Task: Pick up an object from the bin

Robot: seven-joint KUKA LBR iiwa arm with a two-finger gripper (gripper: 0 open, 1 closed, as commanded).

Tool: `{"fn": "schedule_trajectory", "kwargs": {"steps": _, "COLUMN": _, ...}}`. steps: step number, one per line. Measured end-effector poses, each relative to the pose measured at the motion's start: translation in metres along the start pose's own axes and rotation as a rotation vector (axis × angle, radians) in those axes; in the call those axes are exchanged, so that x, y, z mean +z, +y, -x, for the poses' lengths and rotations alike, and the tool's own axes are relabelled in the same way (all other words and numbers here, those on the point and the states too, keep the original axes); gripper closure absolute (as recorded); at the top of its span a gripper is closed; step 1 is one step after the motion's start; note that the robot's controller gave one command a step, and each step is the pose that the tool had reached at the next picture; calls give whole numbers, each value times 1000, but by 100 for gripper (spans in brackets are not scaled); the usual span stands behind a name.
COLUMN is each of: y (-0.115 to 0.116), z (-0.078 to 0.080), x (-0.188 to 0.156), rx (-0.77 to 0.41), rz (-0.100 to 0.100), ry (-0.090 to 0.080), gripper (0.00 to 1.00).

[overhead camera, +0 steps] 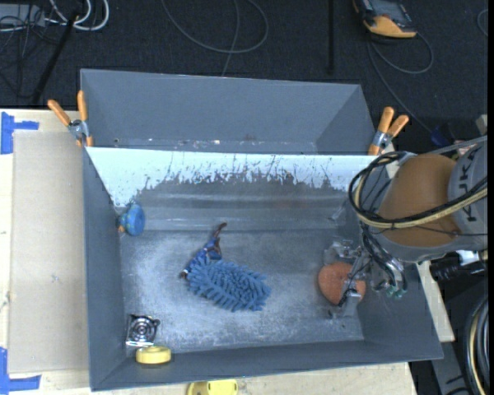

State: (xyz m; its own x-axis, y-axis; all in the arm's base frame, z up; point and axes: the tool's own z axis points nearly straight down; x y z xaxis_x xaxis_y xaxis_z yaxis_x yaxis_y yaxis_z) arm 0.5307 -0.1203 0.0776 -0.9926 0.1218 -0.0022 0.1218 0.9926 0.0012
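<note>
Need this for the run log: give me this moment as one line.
arm: in from right | gripper: low at right of bin, beside orange-red round object | grasp: cannot tell | blue fuzzy duster: mid-bin, apart

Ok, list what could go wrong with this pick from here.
The gripper sits at the orange round thing, hard by the bin's right wall: it may scrape or jam against that wall. Being round, the thing could roll away toward the blue shaggy thing if nudged or squeezed off-centre.

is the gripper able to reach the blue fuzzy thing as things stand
Probably yes: the blue fuzzy thing lies alone mid-bin, and only bare floor separates it from the gripper, beside the orange ball.
</note>
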Motion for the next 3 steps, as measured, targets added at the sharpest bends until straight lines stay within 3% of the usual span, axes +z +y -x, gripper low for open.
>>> {"fn": "schedule_trajectory", "kwargs": {"steps": 1, "y": -9, "z": 33, "x": 7, "rx": 97, "rz": -1, "ry": 1, "gripper": 100}}
{"fn": "schedule_trajectory", "kwargs": {"steps": 2, "y": -9, "z": 33, "x": 7, "rx": 97, "rz": -1, "ry": 1, "gripper": 100}}
{"fn": "schedule_trajectory", "kwargs": {"steps": 3, "y": -1, "z": 28, "x": -145, "rx": 92, "rz": -1, "ry": -1, "gripper": 100}}
